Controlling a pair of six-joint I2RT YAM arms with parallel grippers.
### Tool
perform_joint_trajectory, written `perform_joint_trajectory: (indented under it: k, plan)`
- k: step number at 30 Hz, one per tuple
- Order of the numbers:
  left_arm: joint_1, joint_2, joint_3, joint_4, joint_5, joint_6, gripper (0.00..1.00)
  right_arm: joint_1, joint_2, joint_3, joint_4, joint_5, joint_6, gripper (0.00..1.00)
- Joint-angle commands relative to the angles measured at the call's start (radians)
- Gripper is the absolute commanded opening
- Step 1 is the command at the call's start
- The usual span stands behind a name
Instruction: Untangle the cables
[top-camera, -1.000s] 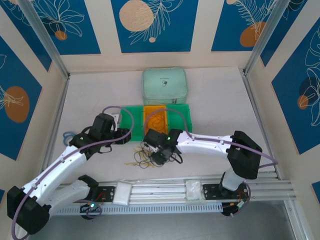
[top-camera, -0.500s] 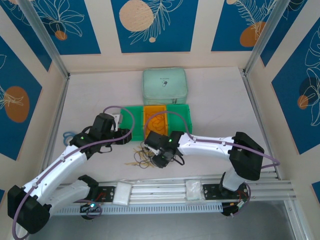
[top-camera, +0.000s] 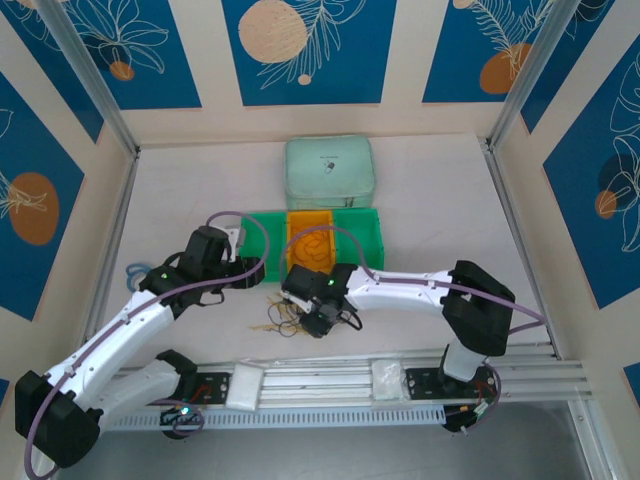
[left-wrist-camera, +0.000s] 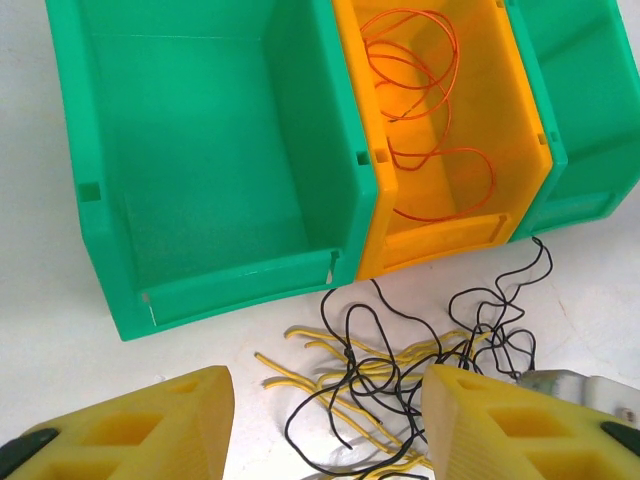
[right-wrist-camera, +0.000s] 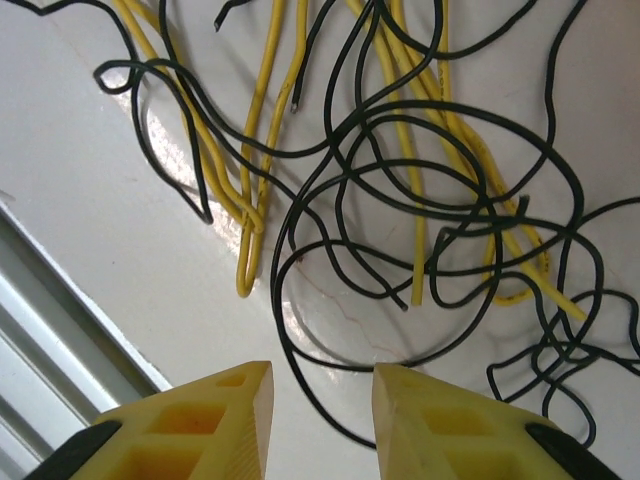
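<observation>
I have the tangle (left-wrist-camera: 400, 372) of black cables (right-wrist-camera: 281, 300) and yellow cables (right-wrist-camera: 412, 230) lying loose on the table (left-wrist-camera: 600, 300) just in front of the orange bin (left-wrist-camera: 440, 235), its farthest black strands nearly touching that bin's front wall. The red cables (left-wrist-camera: 398, 117) lie coiled inside the orange bin, apart from the rest. My left gripper (left-wrist-camera: 325, 400) hangs over the table in front of the orange bin and a little to its left, to the left of the tangle; its fingers (left-wrist-camera: 190, 415) stand wide apart with nothing between them, and the wire ends lie just ahead of the tips. My right gripper (right-wrist-camera: 322, 385) is low over the tangle, also in front of the orange bin, fingers parted by a narrow gap and gripping nothing, a black loop curving just past the tips. A green bin (left-wrist-camera: 200, 150) sits against each side of the orange bin
</observation>
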Motion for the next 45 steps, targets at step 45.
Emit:
perform_joint_trajectory:
  k: [45]
  plan:
    - [-0.045,0.017,-0.03,0.328,0.353,0.124,0.47,-0.189,-0.554,0.406,-0.027,-0.074,-0.09,0.0]
